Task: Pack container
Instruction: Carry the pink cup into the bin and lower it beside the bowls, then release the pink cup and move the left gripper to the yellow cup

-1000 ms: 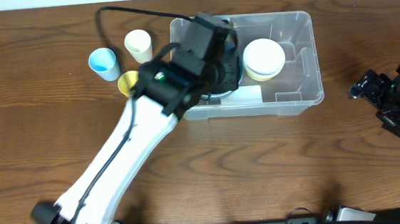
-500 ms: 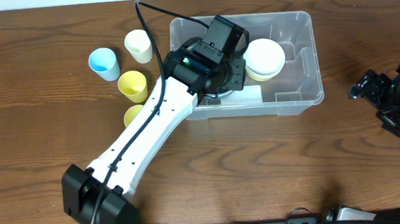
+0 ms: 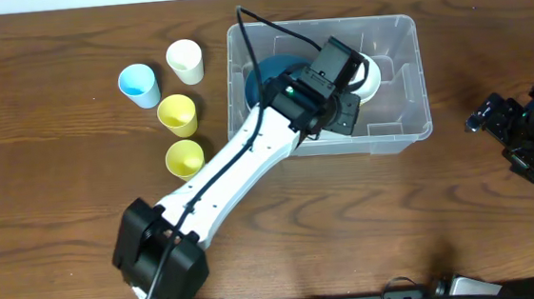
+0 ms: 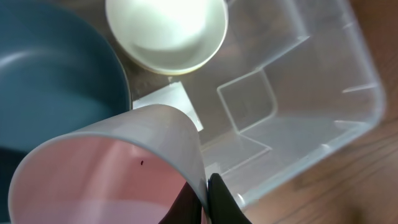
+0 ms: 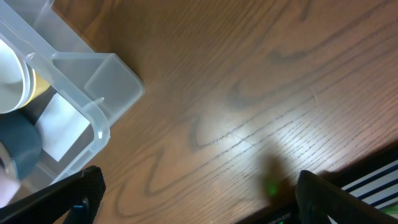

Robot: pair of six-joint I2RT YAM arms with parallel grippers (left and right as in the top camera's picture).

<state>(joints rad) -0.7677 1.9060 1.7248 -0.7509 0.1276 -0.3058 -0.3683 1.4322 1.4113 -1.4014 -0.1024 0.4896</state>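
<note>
In the container (image 3: pixel 420 61), the left arm (image 3: pixel 239 161) half-hides the blue bowl (image 3: pixel 264 78).

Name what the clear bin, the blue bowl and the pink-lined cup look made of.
The container looks like clear glossy plastic: see-through walls, moulded ribs. The blue bowl is probably matte plastic, ceramic possible: smooth, soft sheen. The cup seems thin matte plastic: slim even rim.

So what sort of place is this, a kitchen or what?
Probably a robotics lab bench, not a kitchen: a robot arm over a wooden table, a clear container holding bowls, plastic cups beside it.
</note>
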